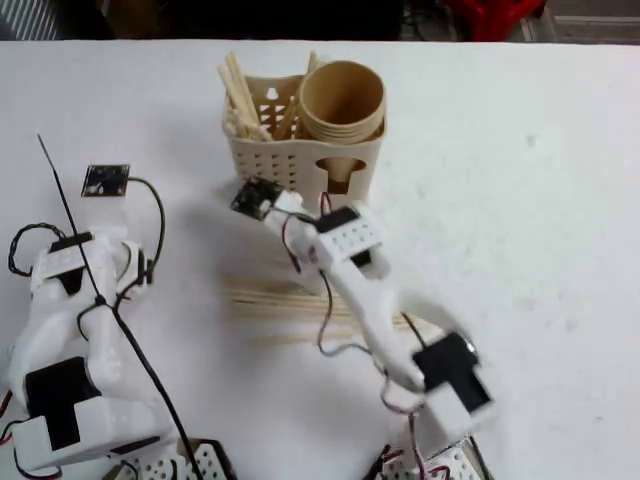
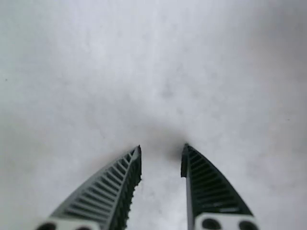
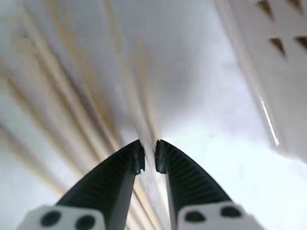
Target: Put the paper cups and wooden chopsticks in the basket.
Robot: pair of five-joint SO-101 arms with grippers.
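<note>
Basket [image 1: 262,165] stands upright toward the far side of the table [image 1: 520,200]. A stack of cups [image 1: 342,95] sits in its right compartment, and a bundle of chopsticks [image 1: 240,95] leans in the left one, ends above the rim. How many cups make up the stack cannot be counted from above. Loose chopsticks [image 1: 270,298] lie flat on the table just in front of the basket, partly covered by the right arm [image 1: 370,300], so their number and right-hand ends cannot be made out. The right arm's own body hides its fingertips from overhead. From its wrist, the right gripper [image 3: 147,155] is low over that loose lot, jaws drawn nearly together with a single chopstick [image 3: 136,105] running between them. Whether this one is off the surface cannot be told. The basket wall stands near it, cut off at the frame edge. The left arm [image 1: 70,300] sits folded at the left, well apart from the basket. The left gripper [image 2: 160,160] is spread with nothing between its jaws, over bare table.
</note>
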